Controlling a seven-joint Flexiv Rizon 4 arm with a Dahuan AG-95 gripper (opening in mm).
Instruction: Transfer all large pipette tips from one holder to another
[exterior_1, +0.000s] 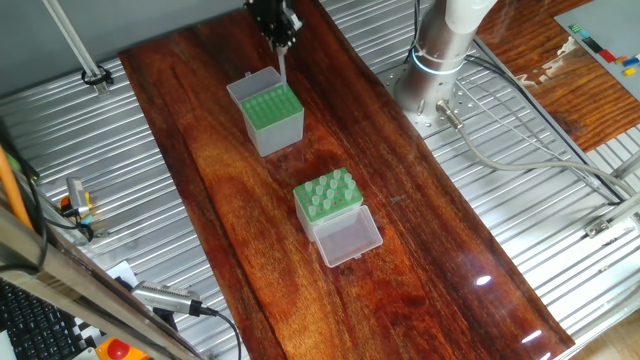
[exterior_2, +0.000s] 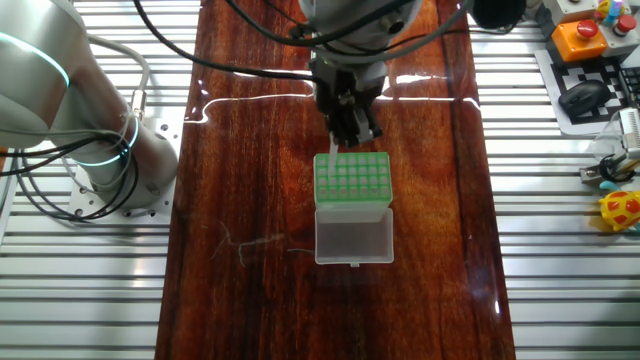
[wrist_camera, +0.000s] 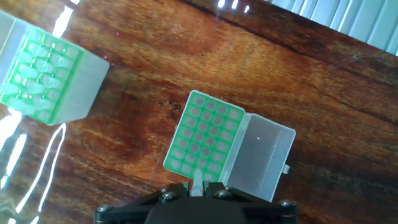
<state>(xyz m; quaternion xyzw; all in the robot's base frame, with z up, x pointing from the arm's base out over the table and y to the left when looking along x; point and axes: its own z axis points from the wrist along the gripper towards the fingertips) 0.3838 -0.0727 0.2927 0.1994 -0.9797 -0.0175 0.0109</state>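
in one fixed view the near box (exterior_1: 327, 197) holds many tips; its clear lid lies open. farther off, the end effector (exterior_1: 281, 48) pinches one tip (exterior_1: 281, 68) just above the far box (exterior_1: 271, 112), whose rack looks empty. a tilted tip could miss its hole and jam or drop.
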